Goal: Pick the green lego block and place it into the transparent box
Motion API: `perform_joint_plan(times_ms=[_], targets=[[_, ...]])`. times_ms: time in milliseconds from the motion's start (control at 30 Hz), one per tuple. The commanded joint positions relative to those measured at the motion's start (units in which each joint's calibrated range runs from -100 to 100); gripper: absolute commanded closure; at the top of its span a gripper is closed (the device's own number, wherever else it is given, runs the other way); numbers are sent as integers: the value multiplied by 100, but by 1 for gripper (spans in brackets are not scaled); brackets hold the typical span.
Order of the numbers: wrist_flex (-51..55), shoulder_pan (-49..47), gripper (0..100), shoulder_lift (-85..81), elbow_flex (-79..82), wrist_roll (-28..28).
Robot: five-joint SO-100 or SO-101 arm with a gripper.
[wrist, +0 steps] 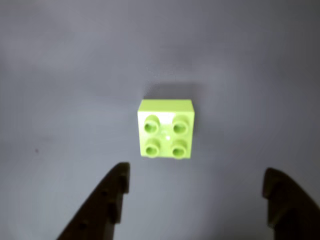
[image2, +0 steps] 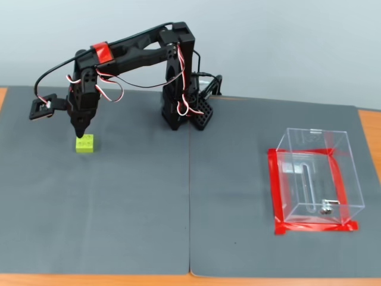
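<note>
four studs face up on the squarish green lego block [wrist: 165, 129], gripper [wrist: 200, 182] spread wide above it.

My arm [image2: 143, 50] is stretched out to the left in the fixed view, wrist bent so my gripper [wrist: 197, 187] points straight down. Jaws are spread wide, nothing between them, both dark fingertips [wrist: 117, 182] poking up from the wrist view's bottom edge.
</note>
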Motion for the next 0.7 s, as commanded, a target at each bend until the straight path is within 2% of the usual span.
perform_joint_plan(times_ms=[0,667], targets=[[-411,-40,69,115,-259,-17],[-810,-271,69,564,-24,-23]])
